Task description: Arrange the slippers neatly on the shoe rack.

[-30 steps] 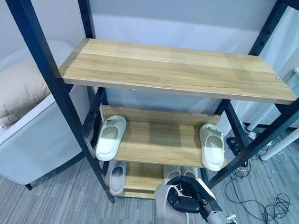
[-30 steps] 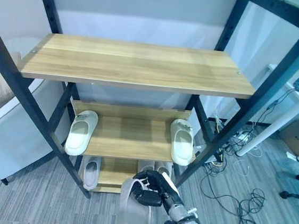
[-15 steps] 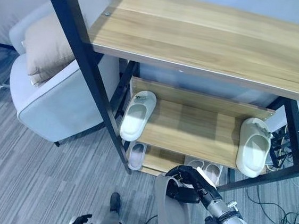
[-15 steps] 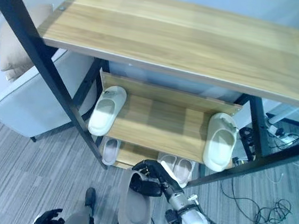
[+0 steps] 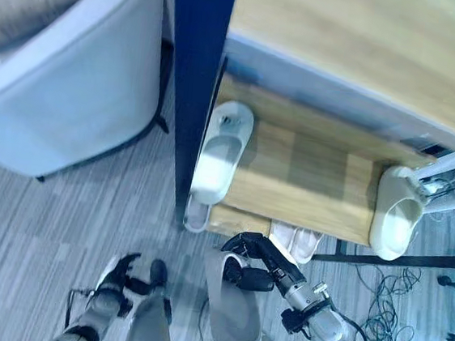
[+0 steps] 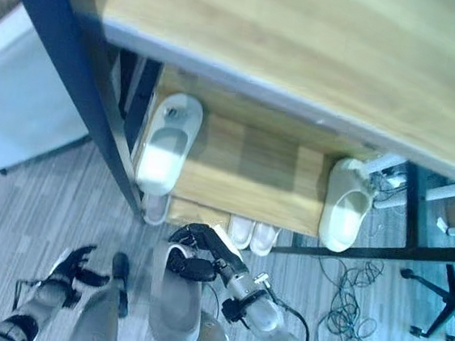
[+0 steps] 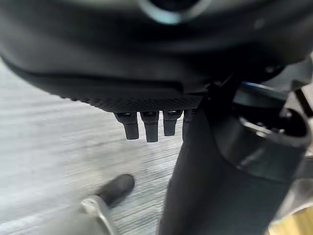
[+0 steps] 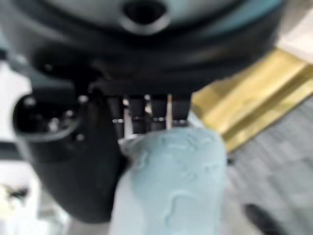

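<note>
- The rack [image 5: 195, 94] stands ahead of me at 12 o'clock; its middle shelf [image 5: 308, 179] carries a pale slipper [image 5: 219, 153] at the left end and another [image 5: 395, 214] at the right end, well apart, so the gap between them looks like room for more.
- A pair [image 5: 295, 241] sits on the bottom shelf, and one more slipper [image 5: 196, 214] lies by the left post.
- My right hand [image 5: 257, 265] has its fingers curled round one end of the grey slipper [image 5: 232, 318], which hangs low in front of the rack, at 6 o'clock from the hand, held clear of the floor, I judge, for lifting to a shelf.
- My left hand [image 5: 118, 277] hangs idle at 9 o'clock, fingers loosely spread, holding nothing.
</note>
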Controlling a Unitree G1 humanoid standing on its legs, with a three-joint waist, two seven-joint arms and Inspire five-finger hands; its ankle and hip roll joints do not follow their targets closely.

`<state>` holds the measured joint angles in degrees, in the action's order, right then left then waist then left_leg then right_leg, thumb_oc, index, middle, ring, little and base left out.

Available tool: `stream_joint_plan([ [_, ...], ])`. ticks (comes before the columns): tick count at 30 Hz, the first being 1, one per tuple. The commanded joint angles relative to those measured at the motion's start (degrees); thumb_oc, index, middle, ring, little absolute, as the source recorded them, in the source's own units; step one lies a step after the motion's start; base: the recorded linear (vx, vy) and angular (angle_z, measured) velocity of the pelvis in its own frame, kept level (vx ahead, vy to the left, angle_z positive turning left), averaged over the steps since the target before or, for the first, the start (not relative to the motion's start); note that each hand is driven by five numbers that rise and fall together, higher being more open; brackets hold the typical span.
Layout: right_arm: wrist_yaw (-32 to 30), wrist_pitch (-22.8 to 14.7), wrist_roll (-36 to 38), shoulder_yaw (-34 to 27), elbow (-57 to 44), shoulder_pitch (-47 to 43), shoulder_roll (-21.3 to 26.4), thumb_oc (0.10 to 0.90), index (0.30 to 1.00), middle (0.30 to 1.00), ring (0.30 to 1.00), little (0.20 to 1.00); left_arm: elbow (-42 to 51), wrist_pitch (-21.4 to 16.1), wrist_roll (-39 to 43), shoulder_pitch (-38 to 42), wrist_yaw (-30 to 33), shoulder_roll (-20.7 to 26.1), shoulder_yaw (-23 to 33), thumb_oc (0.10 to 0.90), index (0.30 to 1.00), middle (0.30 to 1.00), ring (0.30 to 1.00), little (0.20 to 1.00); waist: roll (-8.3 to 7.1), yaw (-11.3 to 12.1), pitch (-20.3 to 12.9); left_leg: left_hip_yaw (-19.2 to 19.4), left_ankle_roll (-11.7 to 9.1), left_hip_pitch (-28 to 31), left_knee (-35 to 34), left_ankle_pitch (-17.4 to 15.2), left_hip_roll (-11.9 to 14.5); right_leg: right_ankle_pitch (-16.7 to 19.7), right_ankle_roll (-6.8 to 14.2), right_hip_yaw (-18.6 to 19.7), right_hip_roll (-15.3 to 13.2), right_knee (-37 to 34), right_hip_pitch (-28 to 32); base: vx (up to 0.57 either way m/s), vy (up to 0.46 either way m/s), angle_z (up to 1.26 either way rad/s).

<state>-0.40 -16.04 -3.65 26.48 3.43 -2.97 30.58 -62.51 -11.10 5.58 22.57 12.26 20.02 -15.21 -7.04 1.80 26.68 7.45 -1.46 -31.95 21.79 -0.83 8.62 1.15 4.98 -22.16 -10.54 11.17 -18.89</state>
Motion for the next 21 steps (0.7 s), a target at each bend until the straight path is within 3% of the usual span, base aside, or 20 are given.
stream_joint_plan([
  [1,-5.38,-4.55,-5.01,-1.41,-8.84,-1.82,2.43,0.4,0.3,0.3,0.3,0.3,6.72,-5.26,2.81,-0.31,4.31,-0.92,-1.62,0.8,0.9,0.9,0.9,0.9,1.12,-0.8,-0.85,-1.74,-2.18,0.31,4.47,-8.34,1.09,-6.04,3.98,2.44,-4.65,8.49,-3.43,-0.03,-0.042,0.12],
  [2,-6.79,-4.13,-7.03,-1.11,-10.72,-4.51,2.9,0.4,0.3,0.3,0.3,0.3,12.74,-6.31,3.69,0.45,4.63,-1.38,-4.22,0.8,0.9,0.9,0.9,0.9,1.81,-1.27,-0.1,-2.84,-2.29,-3.8,7.87,-8.9,1.3,-8.22,3.57,3.23,-5.16,14.12,-8.22,-0.03,-0.04,-0.04],
  [4,-7.65,-3.96,-8.72,-0.76,-10.74,-6.24,3.28,0.4,0.3,0.3,0.3,0.3,16.02,-6.92,3.93,0.53,4.76,-1.12,-5.05,0.8,0.9,0.9,0.9,0.9,2.27,-1.21,-0.34,-3.55,-2.19,-6.39,9.67,-9.44,1.17,-9.33,3.44,3.5,-5.45,16.91,-10.95,-0.03,-0.034,0.21],
  [5,-10.56,-3.51,-13.23,0.26,-11.02,-11.63,3.92,0.4,0.3,0.3,0.3,0.3,21.68,-7.88,4.34,0.27,5.63,-0.44,-5.96,0.8,0.9,0.9,0.9,0.9,3.03,-0.94,-0.29,-3.98,-2.09,-11.49,13.54,-10.48,1.58,-11.23,3.27,4.19,-6.26,22.43,-16.67,-0.03,-0.036,0.29],
  [9,-14.36,-3.4,-18.98,0.56,-12.61,-16.98,5.01,0.4,0.3,0.3,0.3,0.3,23.98,-8.71,5.17,-0.24,7.03,-0.18,-5.24,0.8,0.9,0.9,0.9,0.9,3.55,-0.86,-1.28,-5.51,-1.34,-20.12,20.89,-12.6,1.7,-14.64,1.99,6.57,-6.88,30.93,-26.18,-0.02,-0.039,0.1],
  [11,-18.54,-3.41,-24.51,-0.23,-14.24,-21.98,8.28,0.4,0.3,0.3,0.3,0.3,26.62,-9.79,5.87,-2.06,8.13,0.47,-4.61,0.8,0.9,0.9,0.9,0.9,4.34,-0.43,-2.21,-7.05,-0.23,-27.01,27.62,-14.89,1.49,-18.63,-0.11,9.23,-7.55,38.58,-34.06,0.04,-0.077,-0.02],
  [13,-19.41,-3.34,-24.95,-0.72,-14.67,-24.04,9.34,0.4,0.3,0.3,0.3,0.3,27.18,-10.05,6.46,-2.72,8.44,0.92,-4.05,0.8,0.9,0.9,0.9,0.9,4.52,-0.38,-3.34,-7.71,0.15,-30.73,31.0,-16.29,1.5,-20.59,-0.99,10.9,-7.85,42.2,-38.18,0.06,-0.05,-0.08],
  [14,-20.71,-2.76,-25.58,-2.26,-16.87,-26.44,10.99,0.4,0.3,0.3,0.3,0.3,29.4,-10.39,7.45,-4.23,8.22,1.62,-3.37,0.8,0.9,0.9,0.9,0.9,4.86,-0.37,-4.15,-8.93,1.37,-34.96,36.07,-18.37,1.8,-23.14,-2.3,12.95,-7.88,48.07,-43.45,0.06,-0.035,-0.06],
  [15,-20.7,-2.68,-25.59,-2.26,-16.98,-26.41,11.03,0.4,0.3,0.3,0.3,0.3,29.51,-10.33,7.47,-4.3,8.19,1.63,-3.33,0.8,0.9,0.9,0.9,0.9,4.83,-0.35,-4.5,-8.95,1.37,-35.64,36.7,-18.7,1.85,-23.47,-2.32,13.14,-7.9,48.7,-44.18,0.08,-0.024,-0.01],
  [17,-23.88,-1.66,-28.73,-5.24,-19.22,-27.12,12.77,0.4,0.3,0.3,0.3,0.3,28.73,-10.93,8.88,-6.86,9.23,1.27,-1.76,0.8,0.9,0.9,0.9,0.9,5.13,-0.57,-5.62,-11.12,2.95,-42.47,46.77,-22.23,2.19,-27.48,-4.35,15.27,-7.61,58.79,-51.64,0.11,-0.009,-0.09],
  [18,-23.87,-1.63,-28.76,-5.38,-19.37,-26.93,12.81,0.4,0.3,0.3,0.3,0.3,28.73,-10.94,8.87,-6.86,9.25,1.26,-1.84,0.8,0.9,0.9,0.9,0.9,5.12,-0.49,-5.93,-11.19,2.93,-43.13,47.42,-22.55,2.2,-27.8,-4.34,15.42,-7.65,59.43,-52.3,0.12,-0.007,-0.25],
  [21,-26.47,-1.76,-26.47,-11.36,-23.71,-22.89,11.19,0.4,0.3,0.3,0.3,0.3,25.63,-10.77,10.38,-9.25,10.89,0.14,-0.65,0.8,0.9,0.9,0.9,0.9,5.6,-0.97,-6.62,-12.71,4.49,-49.95,60.33,-27.42,2.2,-32.77,-6.14,18.41,-6.48,72.55,-60.55,0.13,0.014,-0.17],
])
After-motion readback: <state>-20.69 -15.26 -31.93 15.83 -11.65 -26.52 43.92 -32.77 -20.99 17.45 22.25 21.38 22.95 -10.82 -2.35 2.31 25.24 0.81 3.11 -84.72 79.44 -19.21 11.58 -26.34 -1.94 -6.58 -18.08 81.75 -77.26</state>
